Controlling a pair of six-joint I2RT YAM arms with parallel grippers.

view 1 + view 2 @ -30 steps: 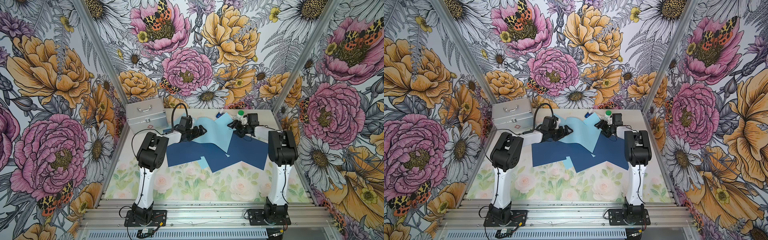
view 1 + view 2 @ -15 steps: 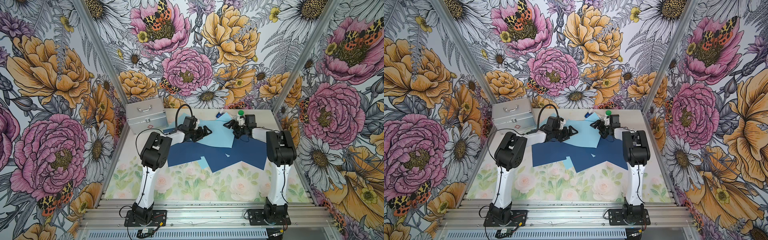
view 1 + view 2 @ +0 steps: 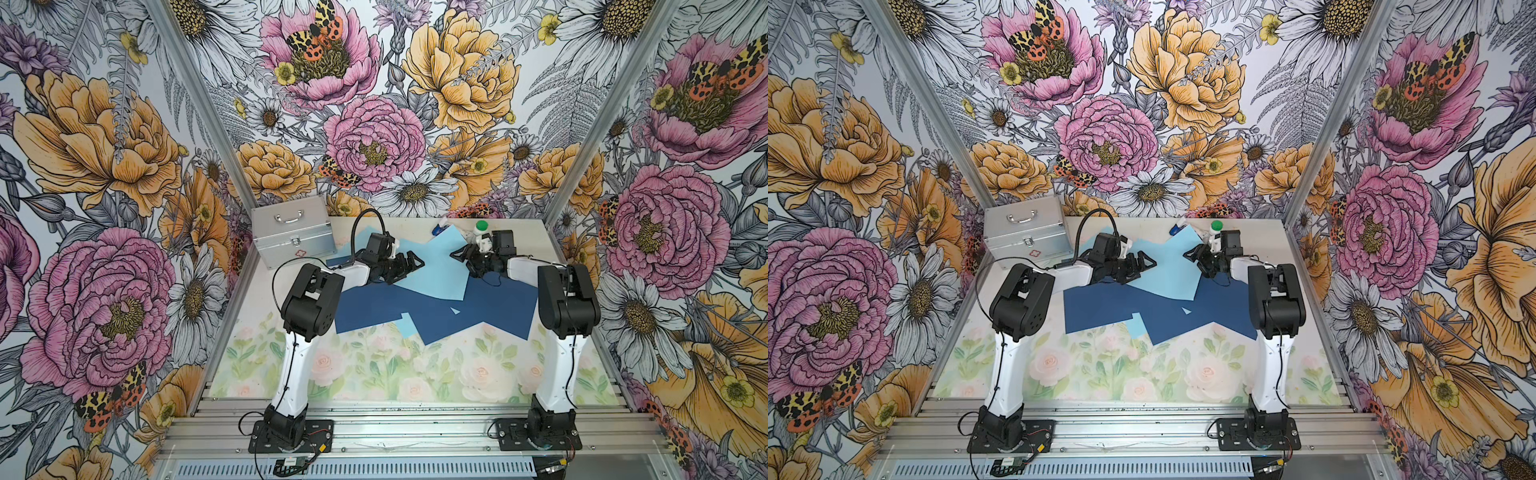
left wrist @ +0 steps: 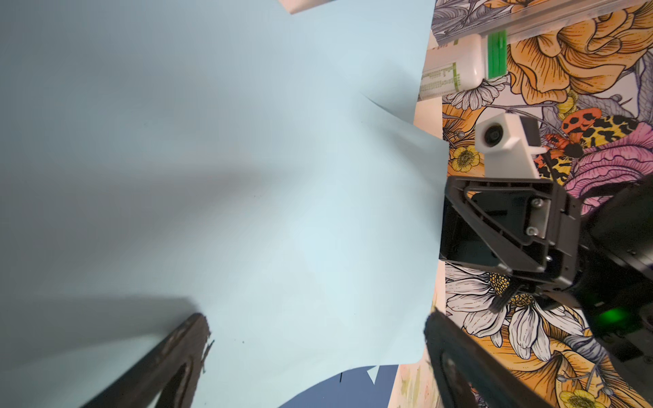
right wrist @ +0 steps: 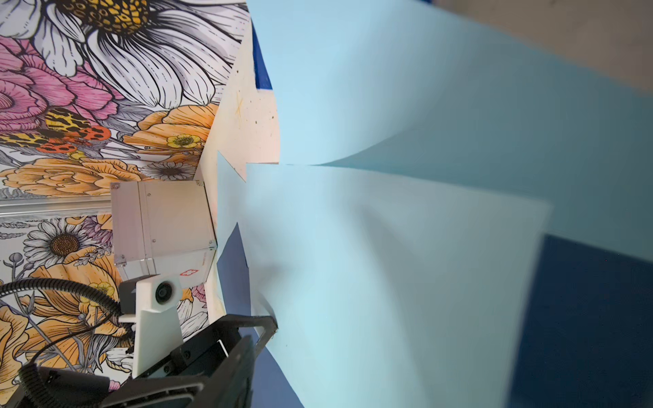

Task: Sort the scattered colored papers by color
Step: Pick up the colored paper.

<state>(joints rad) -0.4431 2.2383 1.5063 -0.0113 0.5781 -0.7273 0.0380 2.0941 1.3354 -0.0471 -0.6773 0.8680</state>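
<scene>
A light blue paper (image 3: 436, 270) (image 3: 1167, 270) lies across the far middle of the table, overlapping dark navy papers (image 3: 374, 309) (image 3: 1100, 307). A further light blue corner (image 3: 409, 326) pokes out from under the navy ones. My left gripper (image 3: 411, 266) (image 4: 314, 339) is open, low over the light blue paper (image 4: 282, 176), its fingers spread on either side of the sheet's near part. My right gripper (image 3: 457, 253) (image 4: 447, 219) is at that sheet's right edge, which curls up. In the right wrist view the lifted paper (image 5: 388, 265) hides one of my own jaws.
A silver case (image 3: 291, 235) stands at the back left corner. A white bottle with a green cap (image 3: 481, 226) and a small blue-and-white packet (image 3: 440, 227) sit at the back, just behind my right gripper. The flowered walls close in on three sides.
My left gripper has slid right, farther onto the light blue paper. My right gripper has risen a little and closed partway at the sheet's right edge.
</scene>
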